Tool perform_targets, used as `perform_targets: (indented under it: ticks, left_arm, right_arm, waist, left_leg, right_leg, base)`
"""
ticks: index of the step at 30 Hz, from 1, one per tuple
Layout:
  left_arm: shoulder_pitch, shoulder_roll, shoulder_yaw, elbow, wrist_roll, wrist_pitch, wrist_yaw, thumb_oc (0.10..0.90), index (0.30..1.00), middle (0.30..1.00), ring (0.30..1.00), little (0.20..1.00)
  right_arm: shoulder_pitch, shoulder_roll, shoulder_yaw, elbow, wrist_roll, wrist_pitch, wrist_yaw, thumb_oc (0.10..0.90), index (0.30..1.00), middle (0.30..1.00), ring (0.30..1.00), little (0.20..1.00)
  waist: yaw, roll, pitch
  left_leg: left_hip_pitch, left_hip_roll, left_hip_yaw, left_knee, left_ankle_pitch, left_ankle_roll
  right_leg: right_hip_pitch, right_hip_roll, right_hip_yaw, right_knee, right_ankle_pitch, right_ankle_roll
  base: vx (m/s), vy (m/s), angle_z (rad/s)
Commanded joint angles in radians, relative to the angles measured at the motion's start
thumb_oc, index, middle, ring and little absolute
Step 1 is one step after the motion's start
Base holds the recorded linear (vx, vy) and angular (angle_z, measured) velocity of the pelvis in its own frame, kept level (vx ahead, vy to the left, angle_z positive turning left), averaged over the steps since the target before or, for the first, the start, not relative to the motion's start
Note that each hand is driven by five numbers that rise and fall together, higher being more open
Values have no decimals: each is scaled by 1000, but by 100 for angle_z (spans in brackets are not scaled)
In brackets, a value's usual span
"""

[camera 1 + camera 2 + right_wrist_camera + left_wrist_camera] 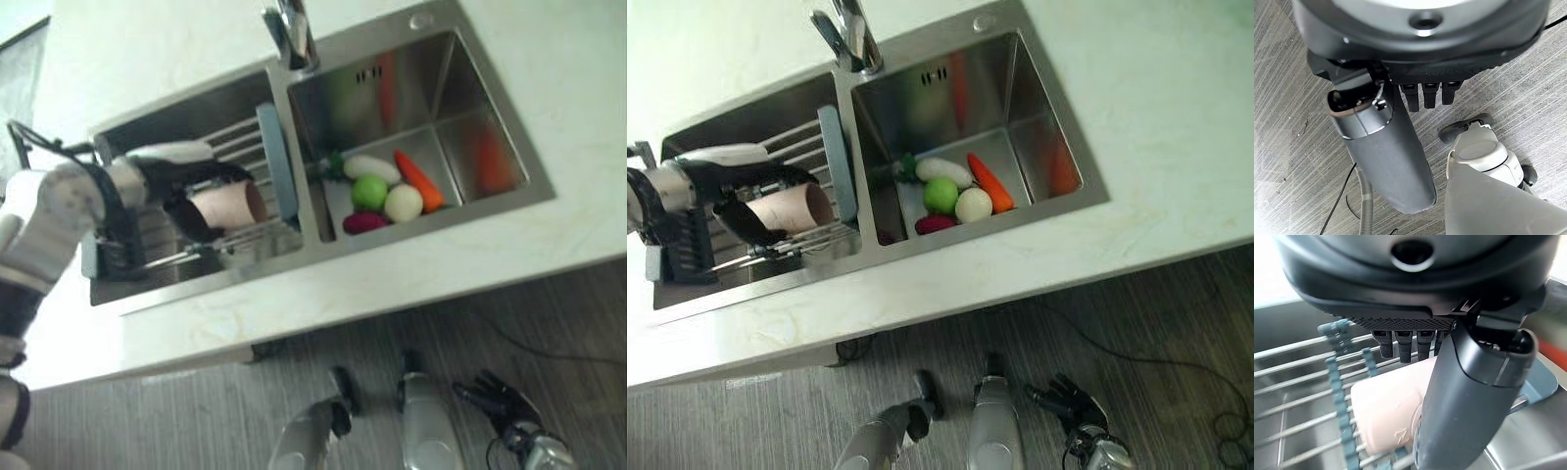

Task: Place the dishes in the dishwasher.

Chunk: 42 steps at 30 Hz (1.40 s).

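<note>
A pale pink cup (230,206) lies on its side on the wire rack (240,137) over the left basin of the steel sink (294,93). My left hand (181,181) reaches into that basin, its fingers over the cup (1383,416) and its thumb (1474,396) curled against the cup's near side. The rack's grey-blue end panel stands just right of the cup. My right hand (500,399) hangs low over the floor with relaxed fingers and holds nothing.
The right basin holds toy vegetables: a carrot (419,181), a green ball (369,191), a white ball (403,203), a white radish (372,168) and a purple piece (364,222). A faucet (291,34) rises behind the divider. Pale countertop (343,284) surrounds the sink.
</note>
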<state>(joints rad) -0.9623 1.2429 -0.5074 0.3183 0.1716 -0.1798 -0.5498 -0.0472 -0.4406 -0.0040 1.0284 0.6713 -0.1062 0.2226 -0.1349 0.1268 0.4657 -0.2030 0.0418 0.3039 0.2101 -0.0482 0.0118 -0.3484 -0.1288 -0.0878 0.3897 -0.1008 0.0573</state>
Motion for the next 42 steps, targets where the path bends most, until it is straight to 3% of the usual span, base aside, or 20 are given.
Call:
perform_targets:
  ticks: [1, 4, 6, 7, 8, 10, 14, 16, 23, 28, 29, 30, 38, 40, 41, 42]
  left_arm:
    - [31, 36, -44, 49, 66, 0, 79, 800, 900, 900, 900, 900]
    - [1, 39, -67, 92, 120, 87, 199, 800, 900, 900, 900, 900]
    - [22, 35, -46, 124, 37, 253, 216, 800, 900, 900, 900, 900]
    - [54, 19, -8, 166, -99, 351, 225, 800, 900, 900, 900, 900]
    - [78, -9, 36, 201, -58, 339, 208, 800, 900, 900, 900, 900]
    - [129, -35, 62, 253, 62, 179, 224, 800, 900, 900, 900, 900]
    - [115, -43, 26, 256, 139, 88, 213, 800, 900, 900, 900, 900]
    - [87, -29, -15, 238, 136, 46, 145, 800, 900, 900, 900, 900]
    - [41, -24, -40, 210, -51, 197, 25, 800, 900, 900, 900, 900]
    - [46, -20, -34, 231, -39, 165, 21, 800, 900, 900, 900, 900]
    - [36, -17, -38, 233, -28, 158, 10, 753, 829, 829, 829, 829]
    - [37, -19, -38, 234, -25, 151, 8, 400, 300, 300, 300, 300]
    - [63, -44, 1, 207, -191, 181, 31, 400, 300, 300, 300, 300]
    - [88, -52, 36, 188, -214, 185, 79, 400, 300, 300, 300, 300]
    - [114, -62, 82, 174, -250, 176, 177, 400, 300, 300, 300, 300]
    - [125, -65, 98, 170, -257, 165, 203, 400, 300, 300, 300, 300]
  right_arm:
    - [41, -13, 11, -1, 23, -32, 23, 800, 900, 900, 900, 900]
    - [28, -24, 32, -35, 46, -31, 22, 800, 900, 900, 900, 900]
    - [23, -24, 36, -51, 51, -27, 18, 800, 900, 900, 900, 900]
    - [23, -21, 40, -61, 56, -27, 13, 800, 900, 900, 900, 900]
    - [25, -19, 46, -75, 62, -26, 6, 800, 900, 900, 900, 900]
    - [17, -12, 49, -104, 50, -8, -10, 800, 900, 900, 900, 900]
    - [-1, -18, 63, -96, 55, -11, -11, 800, 900, 900, 900, 900]
    - [-4, -26, 59, -85, 52, -17, -3, 800, 900, 900, 900, 900]
    - [-8, -34, 49, -84, 52, -24, -2, 800, 900, 900, 900, 900]
    - [-4, -32, 44, -81, 43, -30, 5, 800, 900, 900, 900, 900]
    - [-5, -33, 47, -80, 45, -34, 7, 800, 900, 900, 900, 900]
    - [-5, -32, 47, -80, 45, -34, 6, 800, 900, 900, 900, 900]
    - [-5, -20, 50, -69, 37, -39, 5, 800, 900, 900, 900, 900]
    - [4, -12, 44, -66, 22, -40, 4, 800, 900, 900, 900, 900]
    - [19, 3, 43, -52, 6, -47, 3, 800, 900, 900, 900, 900]
    - [22, 8, 43, -46, 2, -48, 3, 800, 900, 900, 900, 900]
  waist:
    - [7, -28, -26]
    - [12, -38, -4]
    - [15, -38, 3]
    - [18, -38, 6]
    - [20, -39, 9]
    - [17, -41, 15]
    - [17, -39, 18]
    - [15, -36, 20]
    - [14, -32, 25]
    - [14, -32, 23]
    - [14, -33, 24]
    - [15, -33, 24]
    - [21, -36, 20]
    - [22, -36, 12]
    - [26, -36, -4]
    - [27, -36, -10]
  left_leg:
    - [-48, 10, -43, 90, -102, -34]
    - [-66, 13, -45, 90, -93, -37]
    - [-71, 13, -47, 90, -91, -39]
    - [-73, 14, -47, 90, -89, -39]
    - [-75, 14, -47, 90, -86, -38]
    - [-77, 16, -51, 90, -83, -38]
    - [-81, 16, -52, 90, -83, -40]
    - [-80, 16, -50, 90, -83, -42]
    - [-80, 15, -41, 90, -83, -41]
    - [-82, 15, -40, 90, -84, -41]
    - [-83, 16, -38, 90, -83, -41]
    - [-82, 16, -38, 90, -83, -41]
    - [-82, 21, -35, 90, -84, -41]
    - [-74, 23, -33, 90, -86, -42]
    - [-62, 24, -31, 90, -88, -43]
    - [-57, 25, -31, 90, -89, -42]
  right_leg:
    - [50, -71, -59, -90, 61, 152]
    - [34, -70, -64, -90, 64, 149]
    - [31, -70, -65, -90, 65, 149]
    - [29, -70, -65, -90, 66, 148]
    - [30, -70, -68, -90, 66, 147]
    - [27, -72, -70, -90, 68, 147]
    - [22, -72, -72, -90, 69, 148]
    - [22, -73, -73, -90, 70, 149]
    - [20, -81, -74, -90, 74, 154]
    - [18, -82, -75, -90, 75, 156]
    - [18, -83, -76, -90, 77, 157]
    - [18, -84, -76, -90, 77, 157]
    - [22, -84, -83, -90, 74, 156]
    - [32, -83, -89, -90, 70, 155]
    - [49, -84, -99, -90, 64, 153]
    - [55, -83, -101, -90, 61, 151]
  base:
    - [-76, -32, -2]
    - [-74, -14, -3]
    - [-47, -5, -1]
    - [-45, -11, -2]
    - [-40, -14, -3]
    - [-29, -11, -3]
    - [0, 0, 0]
    - [-5, 11, -2]
    - [0, 0, 0]
    - [0, 0, 0]
    - [0, 0, 0]
    - [0, 0, 0]
    - [0, 0, 0]
    - [-1, -14, 5]
    - [2, -42, 10]
    - [4, -60, 16]
